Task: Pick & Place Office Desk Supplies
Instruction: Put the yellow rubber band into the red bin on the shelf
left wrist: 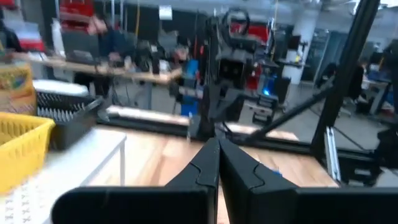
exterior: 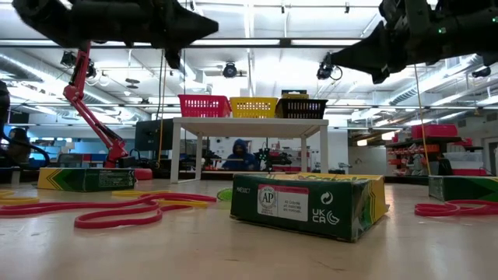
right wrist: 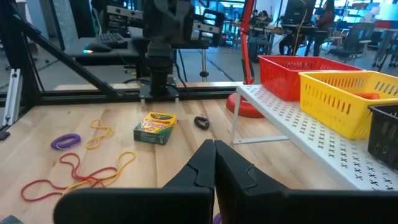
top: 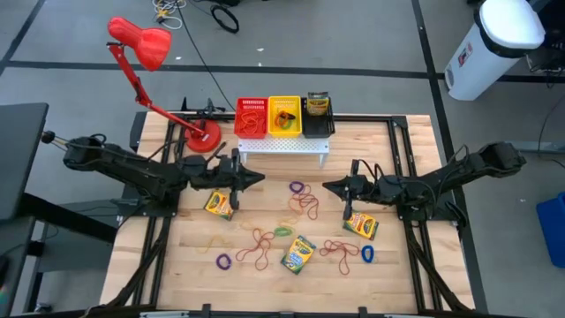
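Observation:
Three yellow-and-green crayon boxes lie flat on the wooden table: one [top: 219, 204] under my left arm, one [top: 298, 254] near the front middle, one [top: 361, 225] under my right arm. Loose rubber bands lie between them: purple [top: 297, 187], red and orange [top: 305, 205], green [top: 282, 230], red [top: 256, 243], blue [top: 367, 253]. My left gripper [top: 260, 179] hangs shut above the table at left of centre, pointing level toward the right. My right gripper [top: 325, 186] hangs shut opposite it, pointing left. Both hold nothing. The right wrist view shows the left-hand box [right wrist: 155, 127].
A white perforated rack [top: 282, 146] stands at the far middle and carries a red basket [top: 251, 117], a yellow basket [top: 284, 116] and a black basket [top: 319, 124] with a crayon box in it. A red desk lamp's base [top: 203, 137] stands left of the rack.

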You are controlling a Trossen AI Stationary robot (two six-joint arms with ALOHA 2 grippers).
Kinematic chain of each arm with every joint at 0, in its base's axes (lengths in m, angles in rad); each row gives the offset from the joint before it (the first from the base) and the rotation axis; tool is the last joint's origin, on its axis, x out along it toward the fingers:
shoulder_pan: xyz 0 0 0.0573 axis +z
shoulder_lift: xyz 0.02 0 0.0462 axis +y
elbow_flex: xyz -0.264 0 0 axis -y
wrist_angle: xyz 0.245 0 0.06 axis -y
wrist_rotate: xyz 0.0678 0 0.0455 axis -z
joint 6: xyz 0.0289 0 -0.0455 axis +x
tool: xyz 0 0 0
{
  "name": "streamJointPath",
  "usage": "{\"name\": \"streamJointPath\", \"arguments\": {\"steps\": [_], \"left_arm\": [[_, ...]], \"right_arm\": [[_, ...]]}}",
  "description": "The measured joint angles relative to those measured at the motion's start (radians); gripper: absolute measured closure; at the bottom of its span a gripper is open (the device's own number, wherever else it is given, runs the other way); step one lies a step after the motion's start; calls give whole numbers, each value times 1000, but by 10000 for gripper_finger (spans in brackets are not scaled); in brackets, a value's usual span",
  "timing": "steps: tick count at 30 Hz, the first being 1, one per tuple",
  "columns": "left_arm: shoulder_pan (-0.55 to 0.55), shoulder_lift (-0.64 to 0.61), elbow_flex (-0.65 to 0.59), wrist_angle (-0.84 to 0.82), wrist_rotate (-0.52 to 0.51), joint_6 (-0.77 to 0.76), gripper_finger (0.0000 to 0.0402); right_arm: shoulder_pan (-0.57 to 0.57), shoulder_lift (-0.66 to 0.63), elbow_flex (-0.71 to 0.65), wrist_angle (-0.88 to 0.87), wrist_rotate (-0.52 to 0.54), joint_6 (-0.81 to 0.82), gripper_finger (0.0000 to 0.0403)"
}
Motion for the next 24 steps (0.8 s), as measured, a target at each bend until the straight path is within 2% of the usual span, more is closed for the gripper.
{"name": "streamJointPath", "arguments": {"steps": [3, 10, 13, 19, 24], "left_arm": [[3, 24, 55, -136, 41, -7, 393], [-151, 160, 197, -434, -52, 6, 397], [-227, 225, 248, -544, -85, -63, 394], [-320, 346, 326, -760, -128, -266, 350], [-338, 424, 363, -923, -172, -342, 302]], "right_arm": [[0, 1, 0, 1, 0, 1, 398], [0, 1, 0, -8, 9, 8, 398], [0, 5, 0, -18, 8, 25, 398], [0, 5, 0, -17, 8, 26, 397], [0, 5, 0, -18, 8, 26, 397]]}}
